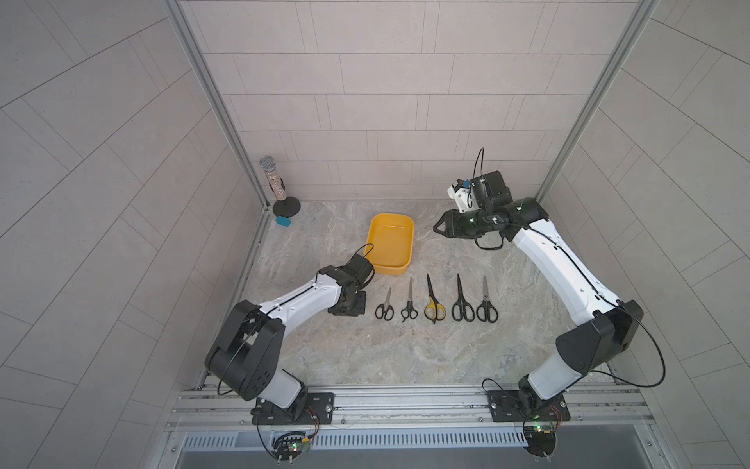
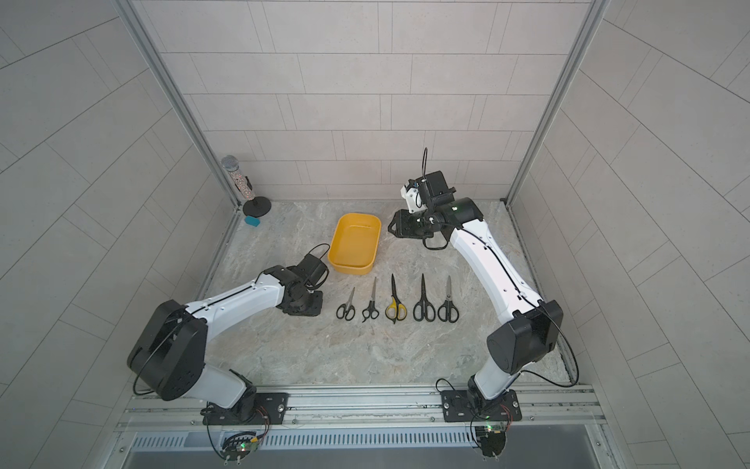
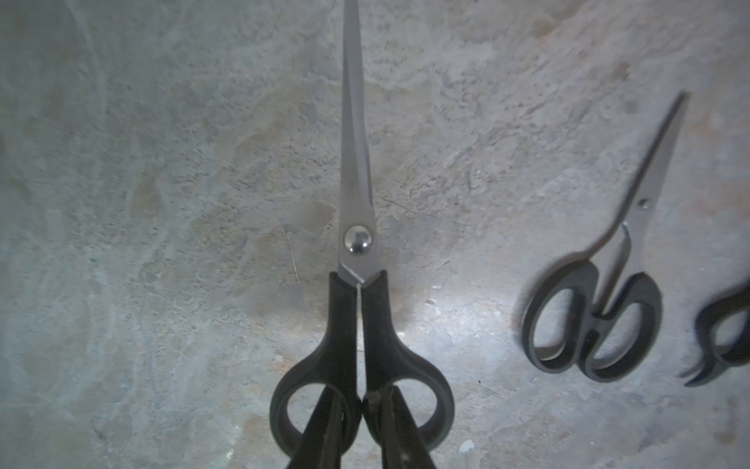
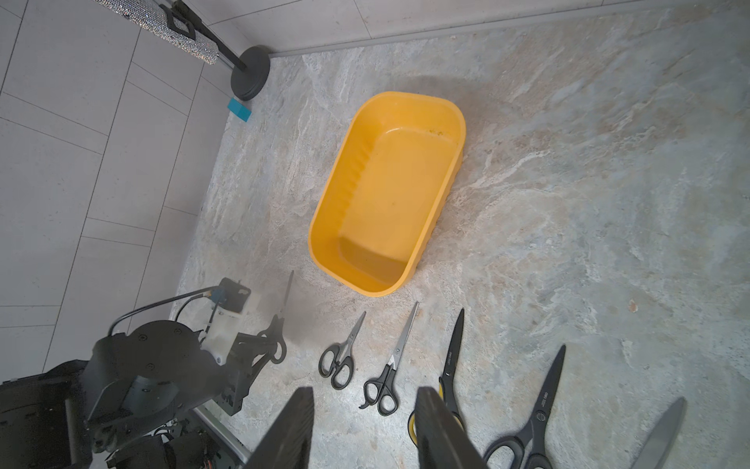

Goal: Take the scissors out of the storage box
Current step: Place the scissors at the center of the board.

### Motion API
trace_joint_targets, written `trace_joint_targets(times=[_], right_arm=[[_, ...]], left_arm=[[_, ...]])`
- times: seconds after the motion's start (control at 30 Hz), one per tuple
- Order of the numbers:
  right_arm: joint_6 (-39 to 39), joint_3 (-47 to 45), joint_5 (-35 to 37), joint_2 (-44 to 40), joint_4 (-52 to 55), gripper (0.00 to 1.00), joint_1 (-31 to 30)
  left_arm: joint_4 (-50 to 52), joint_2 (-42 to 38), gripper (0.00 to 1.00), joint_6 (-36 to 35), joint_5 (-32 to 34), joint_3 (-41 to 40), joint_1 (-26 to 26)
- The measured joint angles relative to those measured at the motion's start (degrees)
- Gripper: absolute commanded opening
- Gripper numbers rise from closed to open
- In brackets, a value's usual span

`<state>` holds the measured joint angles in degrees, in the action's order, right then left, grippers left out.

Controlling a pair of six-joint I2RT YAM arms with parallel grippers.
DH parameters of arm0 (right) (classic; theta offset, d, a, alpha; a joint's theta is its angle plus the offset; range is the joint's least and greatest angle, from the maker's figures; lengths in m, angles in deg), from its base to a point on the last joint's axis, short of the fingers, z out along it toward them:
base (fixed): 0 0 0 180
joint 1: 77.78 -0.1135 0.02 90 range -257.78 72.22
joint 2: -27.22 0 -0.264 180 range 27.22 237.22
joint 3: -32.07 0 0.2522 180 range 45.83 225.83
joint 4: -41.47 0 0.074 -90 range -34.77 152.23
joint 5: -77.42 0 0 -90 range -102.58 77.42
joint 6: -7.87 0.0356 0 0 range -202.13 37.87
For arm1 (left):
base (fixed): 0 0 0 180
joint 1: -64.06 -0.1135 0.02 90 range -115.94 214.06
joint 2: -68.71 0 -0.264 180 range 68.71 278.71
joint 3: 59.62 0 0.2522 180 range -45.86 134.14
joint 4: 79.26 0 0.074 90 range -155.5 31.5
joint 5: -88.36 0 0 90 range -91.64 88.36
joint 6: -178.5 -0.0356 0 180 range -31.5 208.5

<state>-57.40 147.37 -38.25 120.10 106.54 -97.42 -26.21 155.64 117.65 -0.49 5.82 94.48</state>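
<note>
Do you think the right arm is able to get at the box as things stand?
Probably yes. The right gripper hangs open and empty beside the box, fingertips turned toward it, with only bare table between. The left gripper, shut on scissors, is off to the box's near side.

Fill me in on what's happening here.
The left hand grips a black-handled pair of scissors by its loops, next to five other pairs laid in a row on the table. The yellow storage box sits empty behind them. The right hand hangs open near the box, holding nothing.
</note>
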Motion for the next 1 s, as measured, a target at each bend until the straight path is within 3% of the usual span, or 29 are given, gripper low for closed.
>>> trace_joint_targets(times=[0.57,0.6,0.67,0.77,1.0], right_arm=[[0.0,0.8,1.0,0.0,0.1,0.46,-0.7],[0.0,0.8,1.0,0.0,0.2,0.46,-0.7],[0.0,0.8,1.1,0.0,0.2,0.46,-0.7],[0.0,0.8,1.1,0.0,0.3,0.46,-0.7],[0.0,0.8,1.4,0.0,0.4,0.46,-0.7]], left_arm=[[-6.1,7.2,0.0,0.9,-3.2,0.3,1.3],[-6.1,7.2,0.02,0.9,-3.3,0.3,1.3],[-6.0,7.4,0.18,0.9,-3.4,0.6,1.3],[-5.7,8.2,0.25,1.0,-3.5,1.6,1.5],[-4.9,9.0,0.27,1.5,-3.5,2.6,1.6]])
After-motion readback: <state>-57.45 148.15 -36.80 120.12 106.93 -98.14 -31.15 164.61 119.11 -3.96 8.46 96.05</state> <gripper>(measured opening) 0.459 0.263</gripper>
